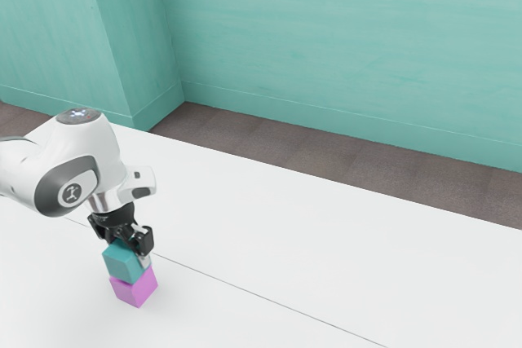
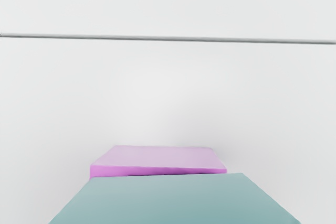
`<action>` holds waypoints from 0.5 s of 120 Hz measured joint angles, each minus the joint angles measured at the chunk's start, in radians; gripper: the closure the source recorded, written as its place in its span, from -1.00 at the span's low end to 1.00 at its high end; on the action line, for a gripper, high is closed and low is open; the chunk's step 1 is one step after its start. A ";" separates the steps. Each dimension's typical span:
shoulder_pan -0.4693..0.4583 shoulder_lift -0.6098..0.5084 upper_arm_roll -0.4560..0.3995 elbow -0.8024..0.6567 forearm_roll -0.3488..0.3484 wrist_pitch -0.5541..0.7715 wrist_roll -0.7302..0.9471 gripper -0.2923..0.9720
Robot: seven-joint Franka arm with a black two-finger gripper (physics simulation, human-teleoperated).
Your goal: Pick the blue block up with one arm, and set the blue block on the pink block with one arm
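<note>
The blue block point(image 1: 124, 263), teal in colour, stands directly on top of the pink block point(image 1: 135, 287) on the white table, shifted slightly toward the exterior view's left, with no gap between them. My gripper point(image 1: 125, 242) comes down from above and is shut on the blue block's upper part, a finger on either side. In the wrist view a side face of the blue block lies at the bottom edge, and part of the pink block point(image 2: 160, 161) shows beyond it.
The white table point(image 1: 326, 250) stretches wide toward the exterior view's right, crossed by a thin dark seam point(image 1: 245, 291). Brown floor point(image 1: 342, 156) and teal walls lie behind the table's far edge.
</note>
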 joint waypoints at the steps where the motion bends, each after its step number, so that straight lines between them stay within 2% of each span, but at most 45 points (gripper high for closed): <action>1: 0.000 0.000 0.000 0.000 0.000 0.000 0.000 -0.03; 60: 0.000 -0.017 0.005 -0.006 -0.001 -0.004 0.054 -0.03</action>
